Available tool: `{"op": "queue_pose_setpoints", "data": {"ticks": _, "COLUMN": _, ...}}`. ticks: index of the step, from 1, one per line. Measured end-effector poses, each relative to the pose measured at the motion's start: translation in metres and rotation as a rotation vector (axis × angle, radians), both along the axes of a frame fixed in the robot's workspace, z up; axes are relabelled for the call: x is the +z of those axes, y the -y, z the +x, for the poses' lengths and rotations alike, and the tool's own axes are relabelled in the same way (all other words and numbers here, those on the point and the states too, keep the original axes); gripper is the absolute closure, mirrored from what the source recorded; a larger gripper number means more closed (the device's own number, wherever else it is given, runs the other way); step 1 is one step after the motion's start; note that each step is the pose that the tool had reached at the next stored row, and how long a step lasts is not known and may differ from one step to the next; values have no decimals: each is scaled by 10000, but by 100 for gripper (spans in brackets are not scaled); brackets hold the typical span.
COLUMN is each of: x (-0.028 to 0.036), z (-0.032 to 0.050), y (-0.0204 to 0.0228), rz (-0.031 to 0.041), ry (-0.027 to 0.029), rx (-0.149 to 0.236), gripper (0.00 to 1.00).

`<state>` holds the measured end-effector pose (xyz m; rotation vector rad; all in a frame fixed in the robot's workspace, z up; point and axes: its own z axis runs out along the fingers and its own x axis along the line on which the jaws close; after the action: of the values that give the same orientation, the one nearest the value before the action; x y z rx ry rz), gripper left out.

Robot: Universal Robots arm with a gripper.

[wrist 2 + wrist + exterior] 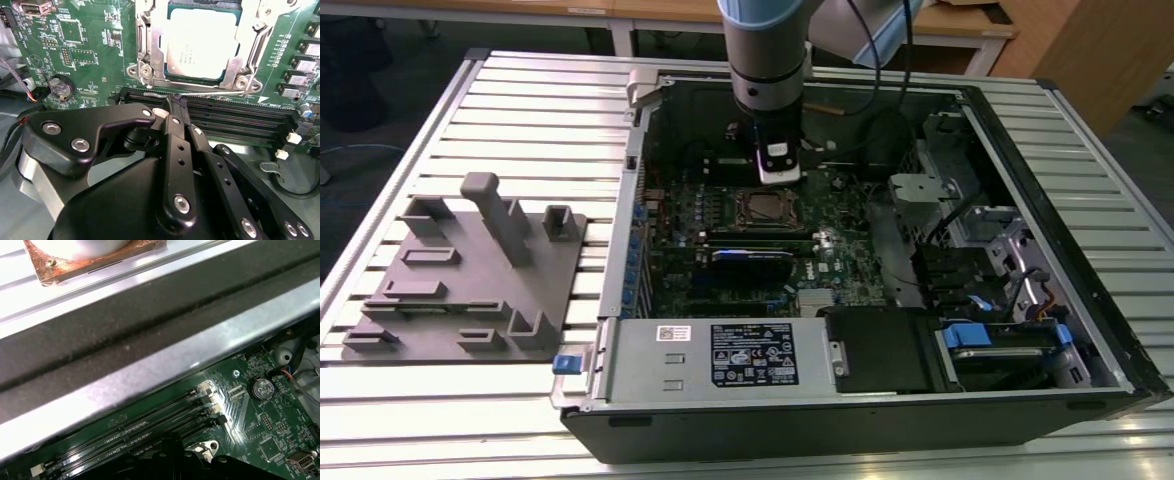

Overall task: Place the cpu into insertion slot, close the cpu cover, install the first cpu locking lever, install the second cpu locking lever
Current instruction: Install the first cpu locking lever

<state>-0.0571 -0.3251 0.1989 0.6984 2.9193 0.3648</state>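
My end effector (177, 102) is clenched, its fingertips pressed together at the thin locking lever (215, 91) along the near edge of the insertion slot (765, 208). I cannot tell whether the wire is pinched between them. Just beyond, the cpu (200, 42) sits in the slot under the closed cpu cover (154, 35), whose far side is cut off in the second wrist view. My black linkage hides part of the memory slots (240, 120).
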Motion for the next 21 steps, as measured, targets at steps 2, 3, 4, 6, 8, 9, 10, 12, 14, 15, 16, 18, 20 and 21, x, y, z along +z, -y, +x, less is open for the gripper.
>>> {"op": "queue_pose_setpoints", "data": {"ticks": 2, "x": -1, "z": 0, "y": 6, "rz": 0, "ry": 0, "rx": -1, "gripper": 89}}
{"op": "queue_pose_setpoints", "data": {"ticks": 3, "x": -1, "z": 0, "y": 6, "rz": 0, "ry": 0, "rx": -2, "gripper": 89}}
{"op": "queue_pose_setpoints", "data": {"ticks": 4, "x": -1, "z": 0, "y": 7, "rz": -1, "ry": -1, "rx": -2, "gripper": 89}}
{"op": "queue_pose_setpoints", "data": {"ticks": 6, "x": -1, "z": 0, "y": 8, "rz": 6, "ry": 0, "rx": 0, "gripper": 89}}
{"op": "queue_pose_setpoints", "data": {"ticks": 8, "x": -2, "z": 0, "y": 6, "rz": 8, "ry": 0, "rx": 0, "gripper": 89}}
{"op": "queue_pose_setpoints", "data": {"ticks": 9, "x": -2, "z": 0, "y": 3, "rz": 6, "ry": 0, "rx": 0, "gripper": 89}}
{"op": "queue_pose_setpoints", "data": {"ticks": 10, "x": -1, "z": 0, "y": -2, "rz": 6, "ry": -1, "rx": -1, "gripper": 89}}
{"op": "queue_pose_setpoints", "data": {"ticks": 12, "x": -1, "z": 0, "y": -16, "rz": 5, "ry": -1, "rx": 0, "gripper": 89}}
{"op": "queue_pose_setpoints", "data": {"ticks": 14, "x": -1, "z": 0, "y": -23, "rz": 7, "ry": -1, "rx": 0, "gripper": 89}}
{"op": "queue_pose_setpoints", "data": {"ticks": 15, "x": -2, "z": 0, "y": -26, "rz": 8, "ry": -1, "rx": 0, "gripper": 89}}
{"op": "queue_pose_setpoints", "data": {"ticks": 16, "x": -2, "z": 0, "y": -26, "rz": 9, "ry": 0, "rx": 1, "gripper": 89}}
{"op": "queue_pose_setpoints", "data": {"ticks": 18, "x": -2, "z": 0, "y": -28, "rz": 7, "ry": 0, "rx": 0, "gripper": 89}}
{"op": "queue_pose_setpoints", "data": {"ticks": 20, "x": -2, "z": 1, "y": -28, "rz": 7, "ry": -1, "rx": -1, "gripper": 89}}
{"op": "queue_pose_setpoints", "data": {"ticks": 21, "x": -2, "z": 2, "y": -28, "rz": 7, "ry": -1, "rx": -2, "gripper": 89}}
